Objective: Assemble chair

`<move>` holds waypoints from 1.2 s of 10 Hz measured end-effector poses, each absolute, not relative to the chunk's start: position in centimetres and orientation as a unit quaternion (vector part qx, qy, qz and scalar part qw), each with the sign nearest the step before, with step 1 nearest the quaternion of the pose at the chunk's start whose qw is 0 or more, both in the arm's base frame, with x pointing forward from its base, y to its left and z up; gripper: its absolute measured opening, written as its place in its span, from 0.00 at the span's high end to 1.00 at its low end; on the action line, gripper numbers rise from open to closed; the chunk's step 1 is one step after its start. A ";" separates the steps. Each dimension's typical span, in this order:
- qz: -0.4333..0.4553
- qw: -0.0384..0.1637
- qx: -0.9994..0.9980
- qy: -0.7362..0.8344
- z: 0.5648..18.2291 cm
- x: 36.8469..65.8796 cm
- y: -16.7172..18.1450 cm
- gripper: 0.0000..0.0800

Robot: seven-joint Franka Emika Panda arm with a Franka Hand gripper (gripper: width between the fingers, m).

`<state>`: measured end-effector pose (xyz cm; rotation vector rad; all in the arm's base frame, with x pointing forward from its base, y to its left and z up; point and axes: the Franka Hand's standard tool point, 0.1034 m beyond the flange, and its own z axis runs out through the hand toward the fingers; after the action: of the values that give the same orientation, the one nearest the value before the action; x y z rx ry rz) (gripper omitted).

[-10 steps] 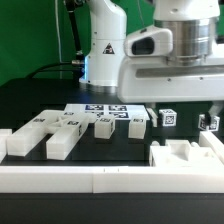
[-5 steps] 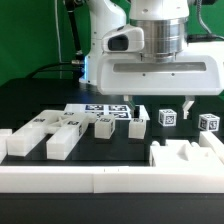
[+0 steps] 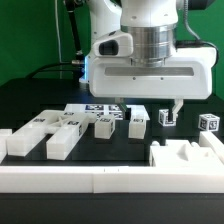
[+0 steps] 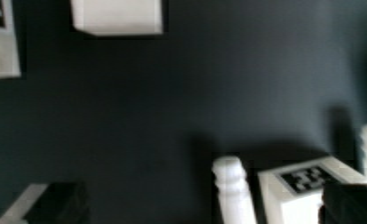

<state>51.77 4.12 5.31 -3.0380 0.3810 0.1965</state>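
Now gripper (image 3: 147, 106) shifted toward exterior view's left, jaws apart, empty, near cube (image 3: 166, 118).

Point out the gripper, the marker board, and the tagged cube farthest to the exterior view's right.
gripper (image 3: 149, 106): exterior view, midway between its open fingertips.
marker board (image 3: 92, 109): exterior view, on its printed top face.
tagged cube (image 3: 208, 122): exterior view, on its front tagged face.

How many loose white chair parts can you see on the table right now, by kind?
Small tagged cubes: 2
Small plain blocks: 2
Large blocky pieces: 2, though the one on the exterior view's left may be several parts lying together
Total: 6
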 end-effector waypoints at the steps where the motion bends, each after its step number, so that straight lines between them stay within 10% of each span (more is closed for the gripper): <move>1: 0.067 0.035 -0.989 0.125 4.9 50.9 4.0 0.19; 12: 0.315 0.042 -0.940 0.126 3.0 46.1 2.5 0.19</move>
<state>46.11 2.54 2.96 -2.8767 0.3850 0.9635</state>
